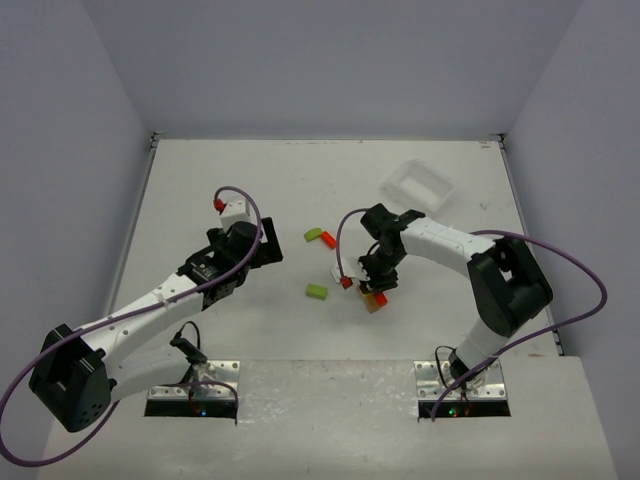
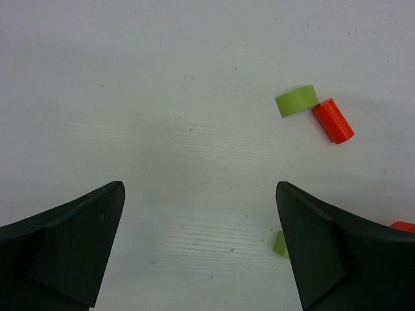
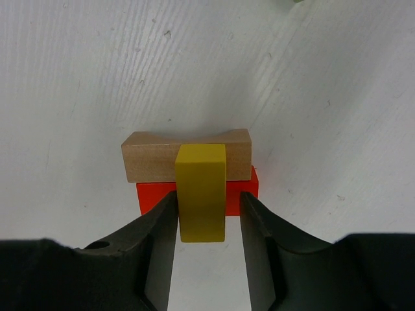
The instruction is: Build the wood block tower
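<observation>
As R pincer (image 3: 209, 199) flanks tower (image 1: 376, 298), yellow blk (image 3: 201, 184) tops tan blk (image 3: 149, 162), red blk (image 3: 155, 195).

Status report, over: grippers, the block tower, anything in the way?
Left gripper open, empty. Right gripper open around yellow block atop tan block and red block. Loose green block and orange block lie apart from tower.

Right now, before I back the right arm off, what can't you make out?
- Top view: the wood block tower is mostly covered by the right jaws.
- Right wrist: the jaws hide the red block's front and the yellow block's footing.
- Left wrist: a green block is mostly behind a jaw; a red piece is cut by the edge.
</observation>
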### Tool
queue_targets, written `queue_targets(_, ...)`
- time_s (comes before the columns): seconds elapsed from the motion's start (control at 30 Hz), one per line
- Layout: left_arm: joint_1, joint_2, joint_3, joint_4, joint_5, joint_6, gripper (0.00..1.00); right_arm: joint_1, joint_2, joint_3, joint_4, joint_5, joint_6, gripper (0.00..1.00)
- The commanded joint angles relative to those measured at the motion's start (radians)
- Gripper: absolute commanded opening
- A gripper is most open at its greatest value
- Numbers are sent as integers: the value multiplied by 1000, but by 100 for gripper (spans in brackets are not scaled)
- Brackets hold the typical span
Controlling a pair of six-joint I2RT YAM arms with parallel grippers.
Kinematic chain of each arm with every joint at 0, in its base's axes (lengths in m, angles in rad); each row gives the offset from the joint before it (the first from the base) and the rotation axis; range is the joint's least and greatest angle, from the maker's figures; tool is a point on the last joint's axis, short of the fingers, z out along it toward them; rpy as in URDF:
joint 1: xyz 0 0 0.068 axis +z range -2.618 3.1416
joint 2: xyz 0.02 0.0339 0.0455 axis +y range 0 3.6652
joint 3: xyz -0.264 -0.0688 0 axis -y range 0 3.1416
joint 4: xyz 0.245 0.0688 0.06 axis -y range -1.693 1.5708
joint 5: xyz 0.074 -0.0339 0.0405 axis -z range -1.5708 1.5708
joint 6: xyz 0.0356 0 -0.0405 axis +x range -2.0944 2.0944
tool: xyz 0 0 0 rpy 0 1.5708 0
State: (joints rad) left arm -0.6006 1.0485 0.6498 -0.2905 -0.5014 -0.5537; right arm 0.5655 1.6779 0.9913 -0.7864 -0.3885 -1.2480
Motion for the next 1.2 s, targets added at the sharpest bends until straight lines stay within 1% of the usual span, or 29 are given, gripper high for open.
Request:
queue_targets(0.0, 11, 4, 41, 21, -6, 5, 100, 4, -26, -1, 19, -24, 12, 47)
queue_targets(0.07, 10, 7, 42, 22, -5, 5, 100, 5, -32, 3, 17, -23, 15, 51)
queue_targets(0.1, 10, 8, 42, 22, -5, 5, 100, 6, -35, 4, 15, -24, 17, 51)
queue_targets(0.23, 10, 12, 44, 22, -8, 8, 100, 11, -75, 10, -27, -46, 24, 60)
queue_targets(0.47, 10, 15, 47, 15, -24, 6, 100, 10, -150, 12, -52, -17, 32, 68)
queue_targets(0.53, 10, 16, 51, 7, -31, 3, 100, 10, -183, 5, -71, -25, 22, 75)
queue_targets(0.57, 10, 18, 54, 3, -32, 0, 100, 11, -193, 3, -81, -29, 17, 87)
queue_targets(0.6, 10, 19, 56, 0, -32, -5, 100, 11, -202, 3, -90, -32, 13, 96)
queue_targets(0.67, 10, 18, 62, -11, -40, -25, 100, 10, -244, 5, -100, -34, 14, 99)
queue_targets(0.8, 9, -7, 70, -21, -70, -84, 100, 10, -314, 14, -81, -10, 14, 99)
queue_targets(0.9, 9, -26, 76, -1, -66, -100, 100, 10, -363, 26, -13, 9, 45, 99)
queue_targets(1.0, 10, -23, 101, 28, -52, -81, 100, 11, -427, 42, 127, -4, 129, 99)
queue_targets(1.07, 9, -6, 127, 30, -60, -72, 100, 10, -457, 36, 269, -4, 283, 99)
queue_targets(1.13, 9, 13, 157, 31, -66, -60, 100, 11, -486, 24, 376, 14, 425, 99)
queue_targets(1.17, 9, 22, 172, 40, -66, -53, 100, 11, -510, 2, 428, 47, 554, 99)
